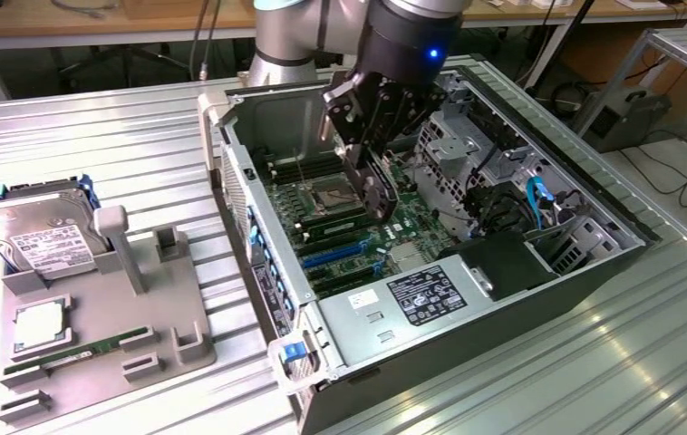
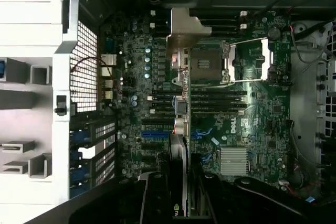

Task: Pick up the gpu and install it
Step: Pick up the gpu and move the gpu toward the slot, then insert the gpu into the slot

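Observation:
My gripper [image 1: 368, 149] hangs inside the open computer case [image 1: 259, 263], shut on the gpu [image 1: 375, 190]. The gpu is a thin dark card seen edge-on, held just above the green motherboard [image 1: 411, 222] near the empty processor socket [image 1: 332, 195]. In the wrist view the gpu [image 2: 181, 106] runs as a narrow strip from its silver bracket out to my gripper [image 2: 181, 195], with a black finger [image 2: 155, 198] on either side of it. The blue expansion slots [image 1: 337, 256] [image 2: 155, 135] lie beside and below the card; it is above them, not seated.
A grey parts fixture [image 1: 114, 272] at the exterior view's left holds a silver hard drive [image 1: 42, 236], a processor [image 1: 42, 322] and a green memory stick [image 1: 78, 353]. The power supply [image 1: 429, 294], drive cages [image 1: 465, 145] and blue cables [image 1: 537, 195] crowd the case.

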Robot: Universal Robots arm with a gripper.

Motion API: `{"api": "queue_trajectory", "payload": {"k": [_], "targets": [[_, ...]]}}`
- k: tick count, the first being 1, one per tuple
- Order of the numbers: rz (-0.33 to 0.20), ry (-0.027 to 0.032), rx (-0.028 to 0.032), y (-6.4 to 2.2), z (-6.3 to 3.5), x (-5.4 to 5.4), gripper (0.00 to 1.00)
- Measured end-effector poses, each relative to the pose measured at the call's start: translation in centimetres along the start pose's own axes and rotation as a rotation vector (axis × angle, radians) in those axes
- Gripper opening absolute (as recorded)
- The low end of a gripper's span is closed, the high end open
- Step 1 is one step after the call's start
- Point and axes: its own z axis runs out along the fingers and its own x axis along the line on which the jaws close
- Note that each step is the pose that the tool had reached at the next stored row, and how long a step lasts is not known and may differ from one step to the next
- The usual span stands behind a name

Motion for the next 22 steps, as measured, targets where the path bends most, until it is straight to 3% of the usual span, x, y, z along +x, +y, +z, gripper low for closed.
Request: {"api": "queue_trajectory", "payload": {"k": [4, 19, 22], "targets": [[0.0, 0.0005, 0.0001, -0.05, 0.62, -0.79, 0.26], [-0.002, 0.0007, 0.0002, -0.06, 0.64, -0.82, 0.26], [-0.049, 0.0034, 0.0011, -0.06, 0.67, -0.85, 0.26]]}}
